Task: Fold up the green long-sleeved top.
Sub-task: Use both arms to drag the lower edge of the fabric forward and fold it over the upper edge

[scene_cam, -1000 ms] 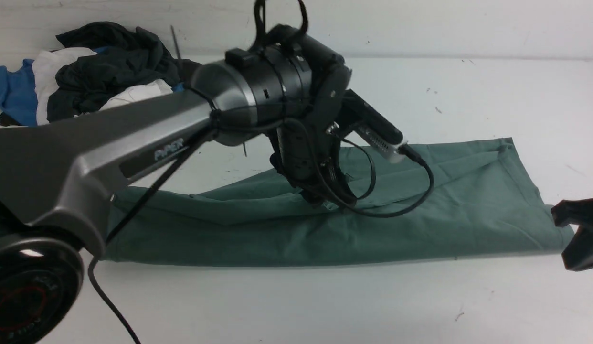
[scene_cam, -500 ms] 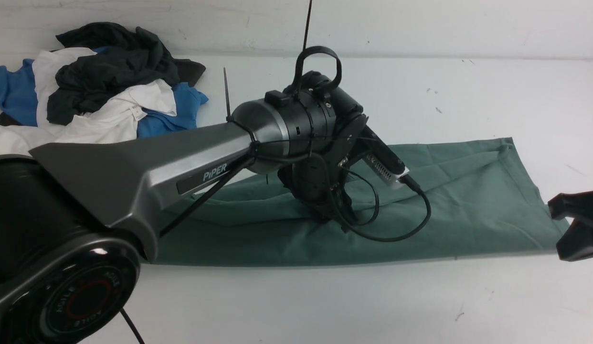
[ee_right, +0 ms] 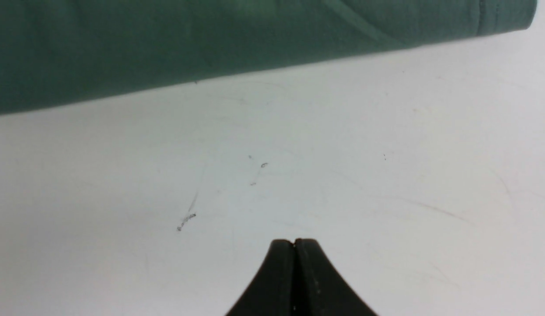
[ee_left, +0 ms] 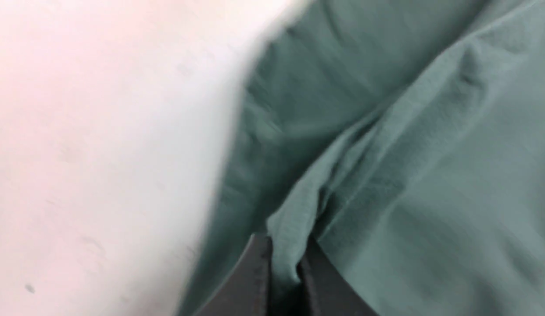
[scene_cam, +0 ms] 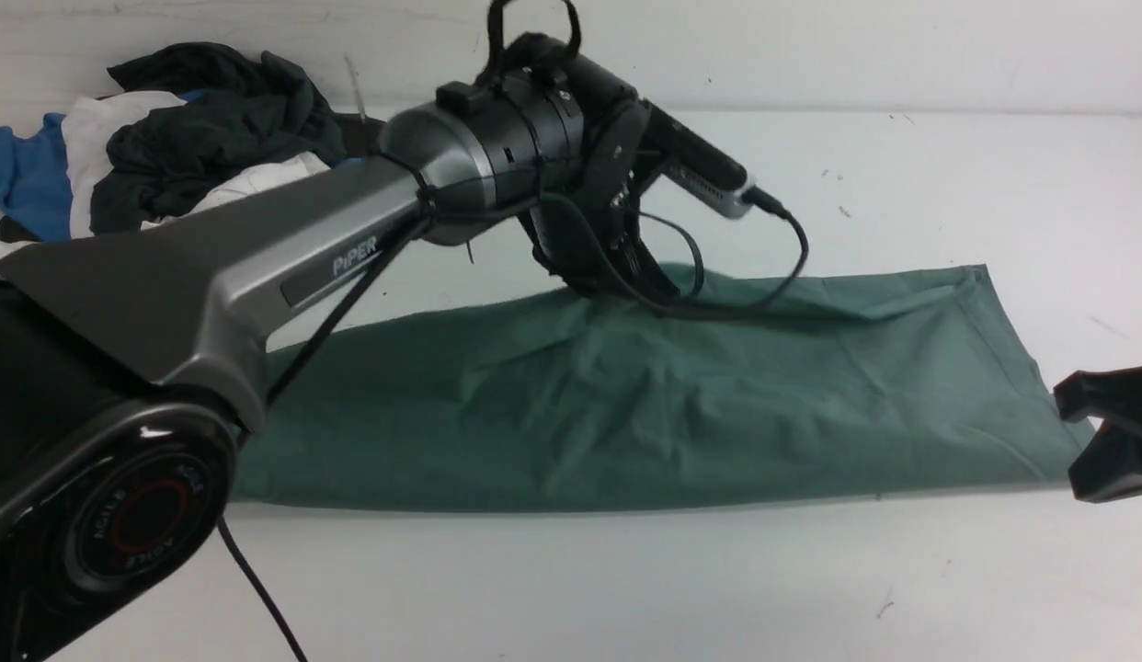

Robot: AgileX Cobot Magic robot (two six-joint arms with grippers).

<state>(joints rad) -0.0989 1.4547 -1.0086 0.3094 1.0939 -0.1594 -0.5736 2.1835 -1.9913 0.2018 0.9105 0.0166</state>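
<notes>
Pinching a narrow ridge of cloth between its two dark fingers, the left claw [ee_left: 285, 274] is clenched on the green top [ee_left: 430, 175]. The left wrist view is blurred, but the gathered fold is seen rising out of the grip, with pale surface [ee_left: 101, 131] beside the cloth.

From the front, the green top [scene_cam: 718, 414] lies as a long, flat band running from left to right across the white surface [scene_cam: 626, 588]. Its near edge is straight. Its far edge is pulled up into a low peak where the left claw [scene_cam: 612, 276] meets it, about midway along the band. Creases spread from that peak down over the cloth. The left arm [scene_cam: 258, 257] reaches in from the near left and crosses over the left end of the top, hiding part of it. A black cable [scene_cam: 792, 257] loops from the wrist down toward the cloth.

The right claw [scene_cam: 1109, 441] sits at the right edge of the front view, just beside the right end of the top. In its own wrist view the right claw [ee_right: 294, 245] has its fingers pressed together with nothing between them, over bare surface [ee_right: 364, 175] and apart from the near edge of the green top [ee_right: 167, 44].

A heap of clothes [scene_cam: 194, 156] in dark, white and blue lies at the far left, well apart from the top.
</notes>
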